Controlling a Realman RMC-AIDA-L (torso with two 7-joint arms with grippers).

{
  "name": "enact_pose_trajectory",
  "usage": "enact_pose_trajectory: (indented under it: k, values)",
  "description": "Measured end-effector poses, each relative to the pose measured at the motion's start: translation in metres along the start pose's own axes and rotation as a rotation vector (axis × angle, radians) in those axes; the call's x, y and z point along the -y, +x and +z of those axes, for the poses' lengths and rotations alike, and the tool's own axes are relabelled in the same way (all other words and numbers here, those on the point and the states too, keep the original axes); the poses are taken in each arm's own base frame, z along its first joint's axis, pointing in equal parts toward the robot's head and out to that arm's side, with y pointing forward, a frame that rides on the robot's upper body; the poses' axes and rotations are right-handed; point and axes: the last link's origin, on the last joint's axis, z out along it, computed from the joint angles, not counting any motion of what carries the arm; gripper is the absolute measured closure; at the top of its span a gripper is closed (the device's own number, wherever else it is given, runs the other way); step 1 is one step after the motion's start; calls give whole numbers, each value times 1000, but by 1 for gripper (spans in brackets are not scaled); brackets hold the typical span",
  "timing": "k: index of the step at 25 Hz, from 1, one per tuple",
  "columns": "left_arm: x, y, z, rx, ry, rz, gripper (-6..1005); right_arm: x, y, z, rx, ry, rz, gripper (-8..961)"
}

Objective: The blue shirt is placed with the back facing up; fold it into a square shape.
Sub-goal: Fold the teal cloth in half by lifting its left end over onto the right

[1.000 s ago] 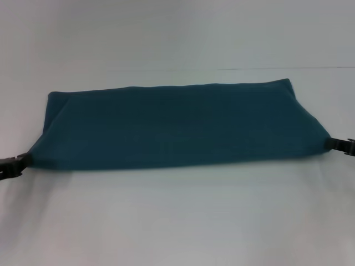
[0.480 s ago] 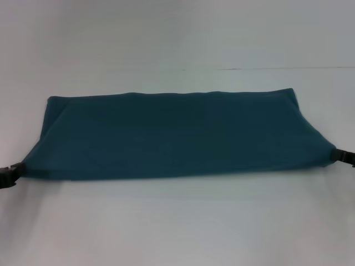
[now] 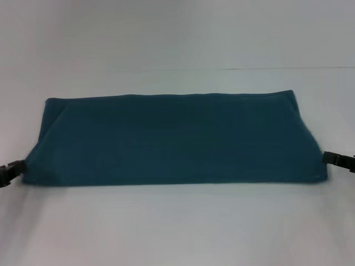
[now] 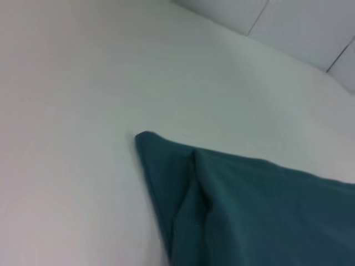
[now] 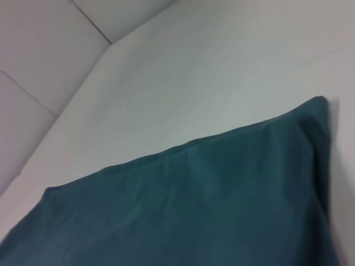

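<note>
- White table [image 3: 177, 227] fills the front of the head view, bare in the part closest to the robot, and it runs on all the way to a pale wall at the back.
- Next comes the blue shirt [image 3: 177, 141], lying in the middle of the table as one long wide band, plain side up, with no letters showing.
- At the shirt's near left corner sits the left gripper [image 3: 12, 172], low and touching the edge of the cloth.
- At the near right corner sits the right gripper [image 3: 335, 159], also just at the cloth edge.
- I cannot tell if either gripper is pinching the cloth or has let go, as only dark tips show.
- The left wrist view shows the far left corner [image 4: 145, 138] with a soft crease, and more than one layer there.
- The right wrist view shows the far right corner [image 5: 319, 102] with a crease and more than one layer.
- My guess is that this long fold is being laid down flat, and the band is too wide to be a square yet.
- To do it well, both sides should go down evenly and the near edge should stay straight.
- Count: one shirt, two grippers, one table.
</note>
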Motion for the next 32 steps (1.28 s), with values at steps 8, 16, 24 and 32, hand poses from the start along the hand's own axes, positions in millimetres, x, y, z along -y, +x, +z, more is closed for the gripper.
enact_pose_trajectory:
  k: [8, 16, 24, 32]
  values:
    - [9, 3, -12, -45, 32, -60, 809, 1, -11, -6, 33, -7, -5, 713]
    - [1, -4, -14, 51, -23, -186, 466, -15, -36, -3, 54, -100, -50, 532]
    - [-3, -12, -12, 89, -36, -269, 175, -28, -53, 8, 23, -141, -112, 84]
    - [-9, -16, -1, 117, -51, -308, 129, -30, -61, 8, 30, -150, -133, 32]
